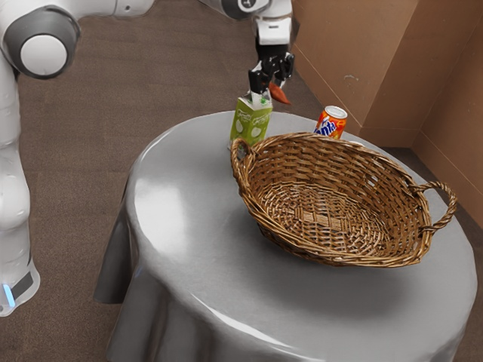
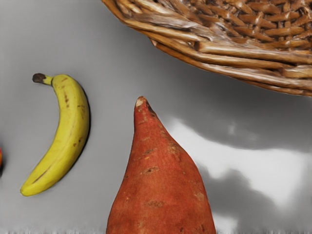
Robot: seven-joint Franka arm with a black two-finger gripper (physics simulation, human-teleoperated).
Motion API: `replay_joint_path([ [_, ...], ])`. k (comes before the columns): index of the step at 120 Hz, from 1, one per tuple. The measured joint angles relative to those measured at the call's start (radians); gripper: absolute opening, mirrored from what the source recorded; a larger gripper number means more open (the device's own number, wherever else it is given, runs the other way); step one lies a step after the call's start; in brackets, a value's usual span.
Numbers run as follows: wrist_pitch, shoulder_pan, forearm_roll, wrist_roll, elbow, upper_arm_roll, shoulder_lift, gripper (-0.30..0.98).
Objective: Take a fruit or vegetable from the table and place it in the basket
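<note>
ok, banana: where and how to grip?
I'd take the banana mid-length, coming from above, closing on the curve's inner and outer sides. It lies flat on the table, long and bowed; gripping by the thin stem would likely let it swing.

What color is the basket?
The basket is woven in browns, light and dark; the exterior view shows it best.
</note>
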Motion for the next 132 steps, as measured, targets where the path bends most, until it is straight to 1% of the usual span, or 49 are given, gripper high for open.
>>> replay_joint_path([
  [24, -0.036, 0.023, -0.001, -0.003, 0.01, -0.025, -0.029, 0.14],
  [35, -0.045, 0.048, -0.001, -0.006, 0.013, -0.067, -0.036, 0.14],
  [45, -0.05, 0.049, 0.0, -0.01, 0.016, -0.11, -0.036, 0.14],
  [72, -0.056, -0.033, 0.004, -0.028, 0.024, -0.211, -0.035, 0.14],
  [85, -0.057, -0.08, 0.004, -0.039, 0.024, -0.229, -0.035, 0.14],
  [93, -0.057, -0.093, 0.004, -0.044, 0.023, -0.232, -0.035, 0.14],
  [102, -0.057, -0.078, 0.005, -0.05, 0.023, -0.243, -0.035, 0.14],
  [121, -0.057, 0.004, 0.017, -0.064, 0.023, -0.295, -0.034, 0.14],
  [132, -0.055, 0.018, 0.022, -0.073, 0.023, -0.309, -0.03, 0.14],
])
